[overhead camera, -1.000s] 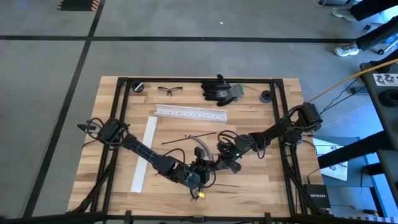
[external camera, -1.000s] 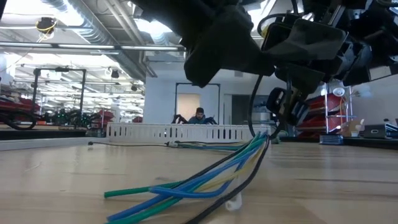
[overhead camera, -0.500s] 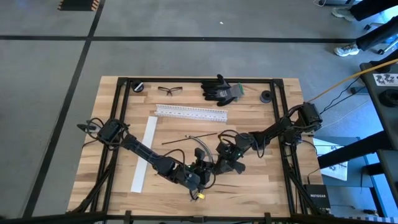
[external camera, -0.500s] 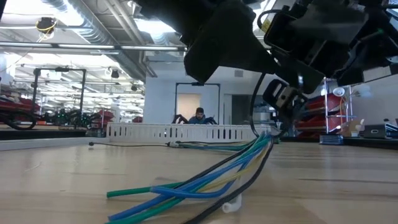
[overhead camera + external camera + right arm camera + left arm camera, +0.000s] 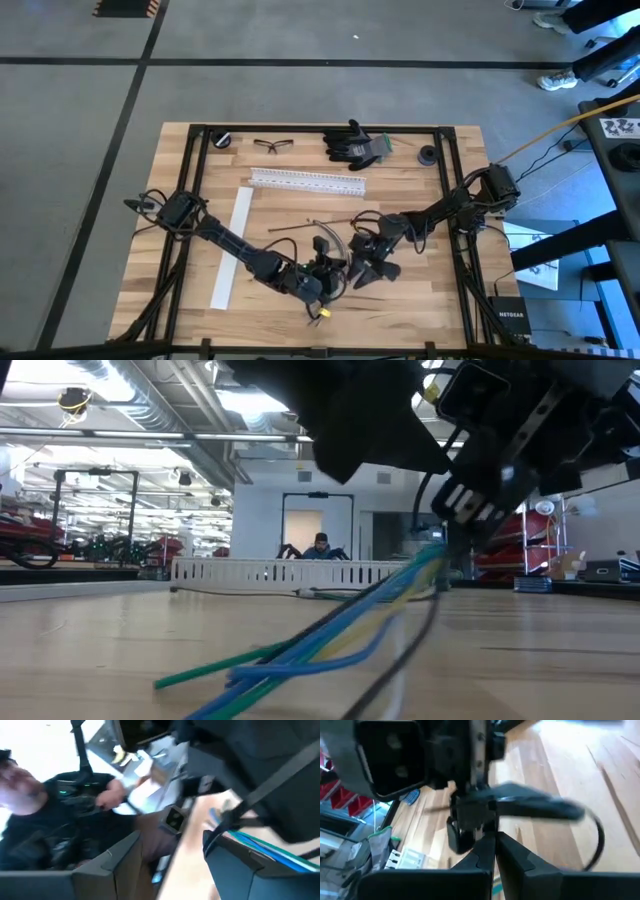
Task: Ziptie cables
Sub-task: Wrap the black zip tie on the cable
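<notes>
A bundle of blue, green and yellow cables (image 5: 330,635) with a black one slants up from near the table's front edge to both grippers. Its loose ends (image 5: 323,308) lie nearest the front edge. My left gripper (image 5: 322,272) is shut at the bundle's upper part. My right gripper (image 5: 362,270) stands open just to its right. In the right wrist view the cables (image 5: 265,847) run past one finger. Thin dark cables (image 5: 305,226) lie loose on the table behind the grippers. My left gripper's fingertips (image 5: 494,839) are shut together, with a dark blurred shape right in front of them. Whether they hold the cables or something around them cannot be told. My right gripper's ribbed finger (image 5: 465,505) stands just above the bundle's upper end; whether it touches cannot be told.
A white slotted rail (image 5: 307,181) lies across the far middle and a long flat white strip (image 5: 232,248) on the left. Black gloves (image 5: 355,145) and safety glasses (image 5: 274,145) sit at the far edge. A person (image 5: 320,545) shows in the room beyond.
My right gripper has opened and rolled at the wrist while moving a little sideways and up. The cable bundle already slanted up from the table near the front edge and now runs straighter and higher toward the grippers.
</notes>
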